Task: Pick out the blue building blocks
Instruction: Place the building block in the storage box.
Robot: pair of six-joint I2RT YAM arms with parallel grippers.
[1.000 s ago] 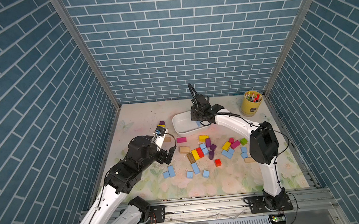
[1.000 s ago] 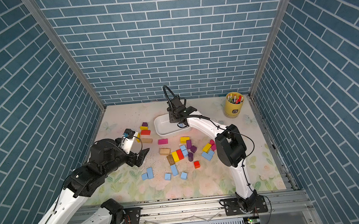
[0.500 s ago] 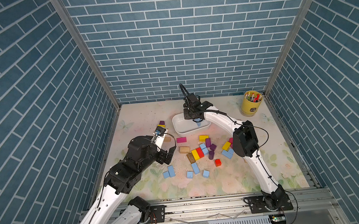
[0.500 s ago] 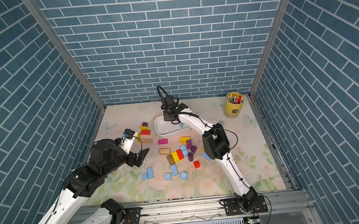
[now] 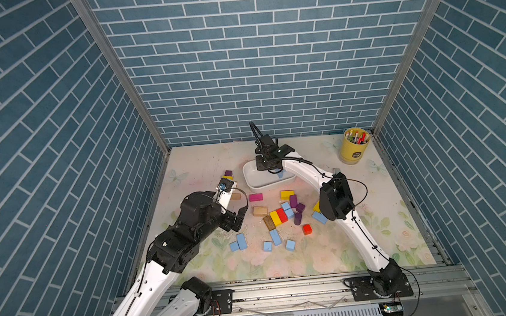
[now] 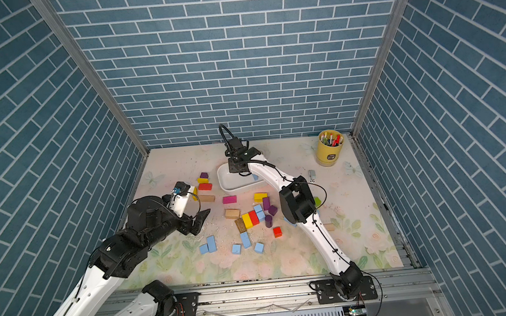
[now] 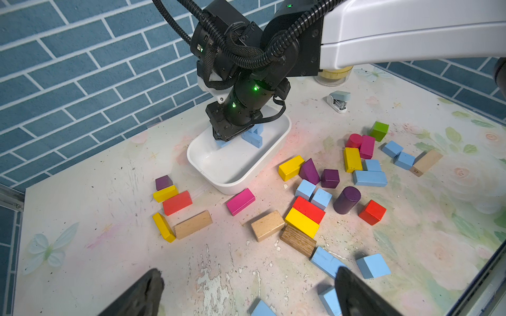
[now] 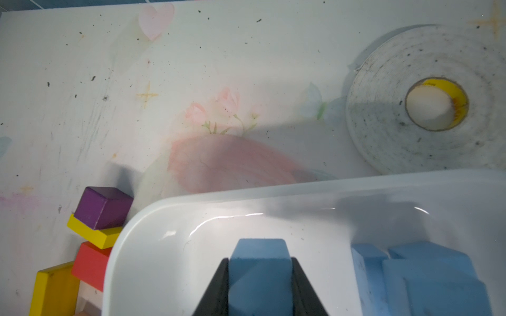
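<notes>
Right jaws: clamped on the held blue block [image 8: 258, 262], pinching two opposite flat faces. It hangs inside the white tray [image 8: 191, 201] at the far middle of the counter [image 5: 332, 253]. The tray blues [image 8: 427, 273] lie just beside it.

Left jaws: spread wide and empty, hovering over the near-left counter, close to the loose blue blocks [image 5: 241, 241].

More blues sit in the coloured heap; the blue cubes [image 7: 321, 198] touch a red block [image 7: 309, 209].

Handling, as judged: small, rigid and probably light. The matte paint should give the pads good bite, so you need only a modest squeeze. Nothing looks fragile.

Where to hold: across two parallel flat sides at mid-height. Take long bricks across the narrow width, at mid-length, so they do not swing. For cubes pressed against neighbours, come in along the free faces.
</notes>
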